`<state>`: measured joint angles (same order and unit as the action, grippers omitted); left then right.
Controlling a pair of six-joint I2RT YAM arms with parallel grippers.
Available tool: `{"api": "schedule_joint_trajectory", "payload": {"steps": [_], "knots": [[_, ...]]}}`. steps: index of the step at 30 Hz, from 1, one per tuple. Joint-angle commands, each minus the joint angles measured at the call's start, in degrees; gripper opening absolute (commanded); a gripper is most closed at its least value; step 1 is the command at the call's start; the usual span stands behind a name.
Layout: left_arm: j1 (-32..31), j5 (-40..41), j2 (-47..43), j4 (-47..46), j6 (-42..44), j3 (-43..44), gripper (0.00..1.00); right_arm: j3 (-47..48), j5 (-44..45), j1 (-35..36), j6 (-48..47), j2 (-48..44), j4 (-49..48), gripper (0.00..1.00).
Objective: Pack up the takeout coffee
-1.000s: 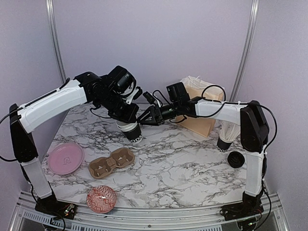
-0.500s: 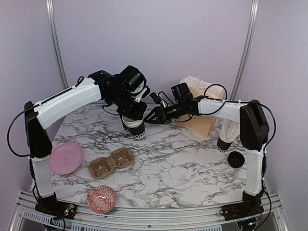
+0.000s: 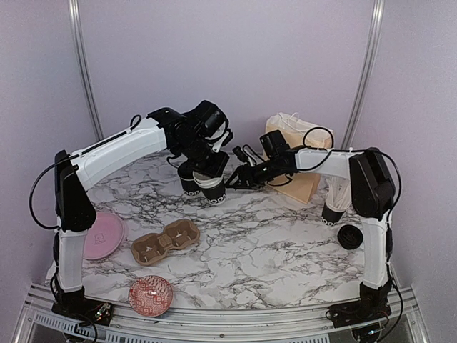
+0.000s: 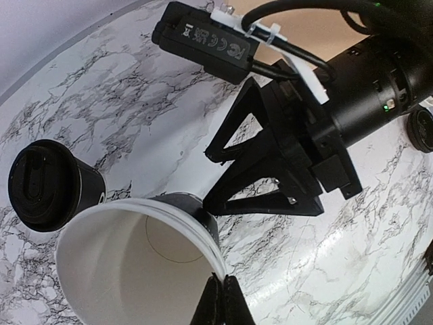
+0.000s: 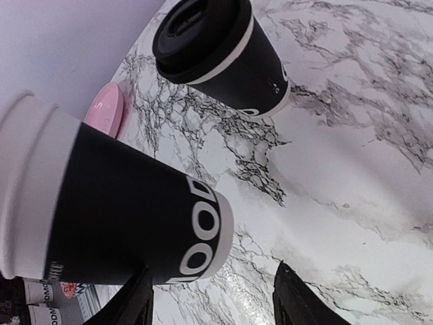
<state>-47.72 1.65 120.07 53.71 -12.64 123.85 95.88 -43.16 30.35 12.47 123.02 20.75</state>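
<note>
Okay so, quick update from the remote desk. My left hand [image 4: 220, 301] is clamped shut on the rim of the open cup [image 4: 135, 271], one finger inside the white wall and one outside, so the cup hangs tilted under that hand. I can't tell from any view whether its base is fully clear of the counter [image 3: 285, 236].

My right hand [image 4: 210, 177] sits just beside it with the fingers spread apart and nothing between them. From that wrist the cup's black side fills the frame just ahead of the fingertips, close but not touching. The lidded cup [image 5: 223, 57] stands upright on the counter on the far side of the held one from the right hand, close by.

My read: this is a handover, left to right, partway into the packing job. Neither coffee is packed, and the cardboard carrier [image 3: 164, 241] is empty, well below the left hand and nearer the bases. The paper bag [image 3: 296, 153] stands right behind the right hand.

Next I'd ease the right hand forward until the cup body is between the fingers, squeeze gently since it's thin paper with no lid, and only then let go with the left. Releasing too soon drops it, and the tilt needs correcting too.
</note>
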Motion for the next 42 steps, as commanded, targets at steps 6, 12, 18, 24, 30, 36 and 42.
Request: {"api": "schedule_joint_trajectory", "payload": {"steps": [6, 12, 18, 24, 30, 36, 42], "knots": [[0.86, 1.32, -2.83, -1.59, 2.88, -3.50, 0.00, -1.20, -5.45, 0.06, -15.94, -9.66, 2.17, 0.59], [4.35, -6.50, -11.13, -1.63, 6.37, -9.87, 0.00, -6.26, -9.13, -0.19, -34.56, -14.67, 5.02, 0.77], [6.89, -15.67, -17.25, -2.58, 6.63, -11.70, 0.00, -16.01, -4.93, 1.86, -39.77, -21.63, -2.54, 0.99], [7.06, -24.02, -18.96, -3.70, 5.96, -11.40, 0.00, -13.75, -1.75, 5.90, -41.56, -20.64, -1.27, 0.99], [6.99, -27.75, -19.42, -3.70, 5.70, -11.94, 0.00, -12.74, 0.48, 7.33, -40.88, -21.11, -3.53, 0.99], [7.04, -29.44, -19.55, -4.04, 5.55, -12.06, 0.00, -12.38, -0.06, 8.05, -40.72, -20.84, -3.83, 0.94], [7.00, -31.31, -19.61, -4.14, 5.28, -11.70, 0.00, -12.08, 0.80, 8.08, -39.23, -19.98, -4.76, 0.92]]}}
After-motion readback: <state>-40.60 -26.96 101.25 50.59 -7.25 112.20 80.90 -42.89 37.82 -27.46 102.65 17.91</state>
